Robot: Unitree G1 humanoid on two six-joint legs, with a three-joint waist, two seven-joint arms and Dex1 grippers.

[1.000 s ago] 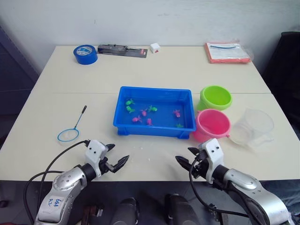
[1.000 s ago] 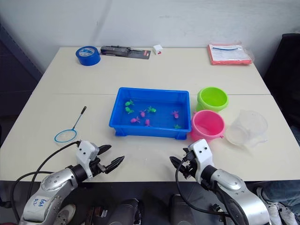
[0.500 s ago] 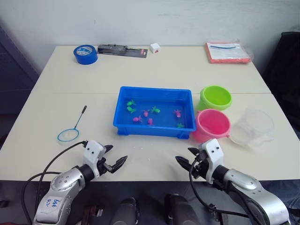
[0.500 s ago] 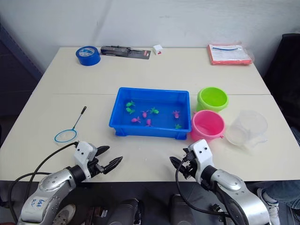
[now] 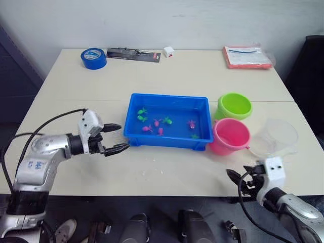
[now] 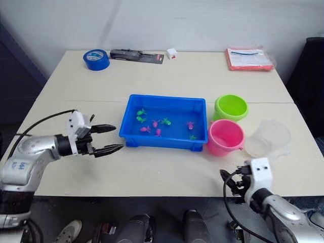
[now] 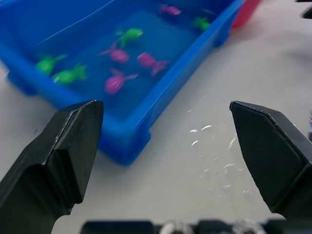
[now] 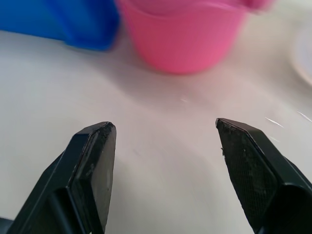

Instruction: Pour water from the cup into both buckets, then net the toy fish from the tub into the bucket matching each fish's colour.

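The blue tub (image 5: 169, 97) sits mid-table, with several pink and green toy fish (image 5: 154, 123) in its water. To its right stand the green bucket (image 5: 235, 105) and, nearer, the pink bucket (image 5: 230, 135). The clear cup (image 5: 276, 136) stands right of the pink one. My left gripper (image 5: 124, 136) hovers open and empty beside the tub's near left corner. The left wrist view looks past that corner's wall (image 7: 122, 141) at the fish (image 7: 117, 83). My right gripper (image 5: 238, 177) is open and empty at the table's near edge, facing the pink bucket (image 8: 190, 44).
Along the far edge lie a blue tape roll (image 5: 93, 57), a black packaged tool (image 5: 132, 53), a small white box (image 5: 167, 51) and an orange folder (image 5: 246, 56). Small water drops (image 7: 204, 129) spot the table in front of the tub.
My left gripper has lifted from the table's near edge and moved forward to the tub's left corner. My right gripper has shifted right along the near edge, toward the cup's side.
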